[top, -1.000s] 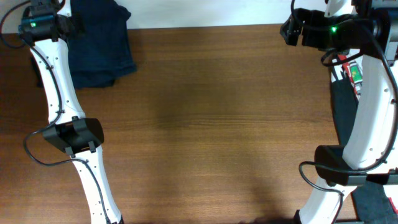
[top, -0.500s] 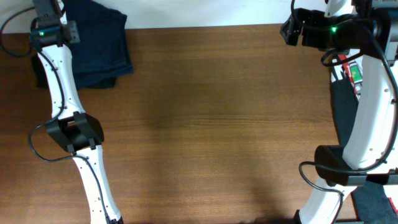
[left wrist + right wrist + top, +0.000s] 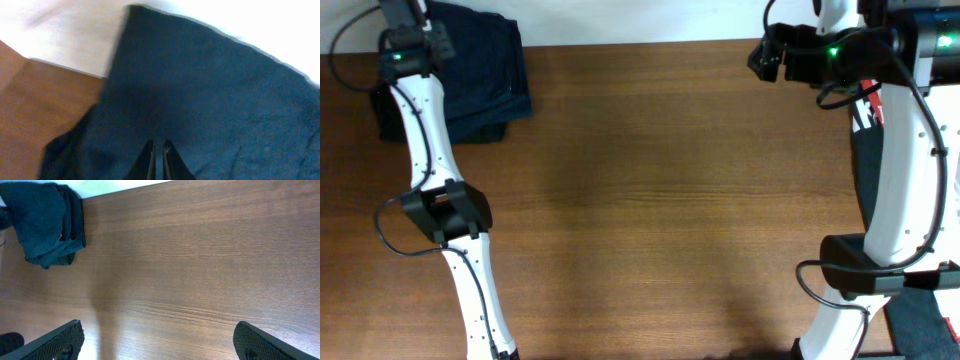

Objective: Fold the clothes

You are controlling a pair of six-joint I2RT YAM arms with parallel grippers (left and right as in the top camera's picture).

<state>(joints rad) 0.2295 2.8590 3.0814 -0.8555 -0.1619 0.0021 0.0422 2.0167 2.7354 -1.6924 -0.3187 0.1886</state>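
A dark blue garment (image 3: 485, 70) lies bunched and partly folded at the table's far left corner. It fills the left wrist view (image 3: 210, 100) and shows small at the top left of the right wrist view (image 3: 45, 222). My left gripper (image 3: 402, 12) is at the far left edge over the garment. Its fingers (image 3: 158, 147) are pressed almost together, with nothing seen between them. My right gripper (image 3: 760, 58) hangs at the far right above bare wood, and its fingers (image 3: 157, 345) are spread wide and empty.
The wooden table (image 3: 670, 200) runs between the two arms. Dark cloth (image 3: 865, 170) lies along the right edge beside a red and white item (image 3: 865, 112). A white surface (image 3: 65, 35) lies beyond the table's far edge.
My left wrist has moved a little right and towards the far edge, and the garment's right edge sits slightly further left. My right gripper has shifted left.
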